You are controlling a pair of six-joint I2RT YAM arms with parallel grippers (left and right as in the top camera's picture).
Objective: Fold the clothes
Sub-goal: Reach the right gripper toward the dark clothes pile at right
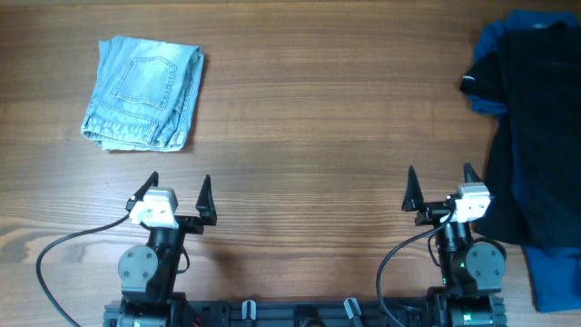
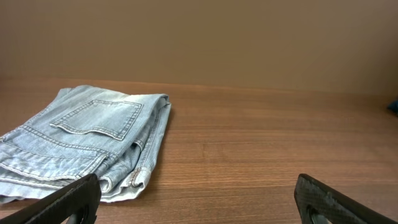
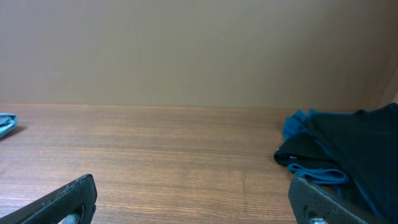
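Note:
A pile of unfolded clothes lies at the table's right edge: a black garment (image 1: 541, 136) on top of royal-blue ones (image 1: 556, 277). It also shows in the right wrist view (image 3: 348, 149) at the right. A folded light-blue denim piece (image 1: 145, 93) lies at the far left; it also shows in the left wrist view (image 2: 87, 143). My left gripper (image 1: 178, 197) is open and empty near the front edge, below the denim. My right gripper (image 1: 441, 191) is open and empty, just left of the clothes pile.
The wooden table (image 1: 318, 118) spans the whole view. The arm bases and a black cable (image 1: 54, 254) sit at the front edge. A plain beige wall stands behind the table in both wrist views.

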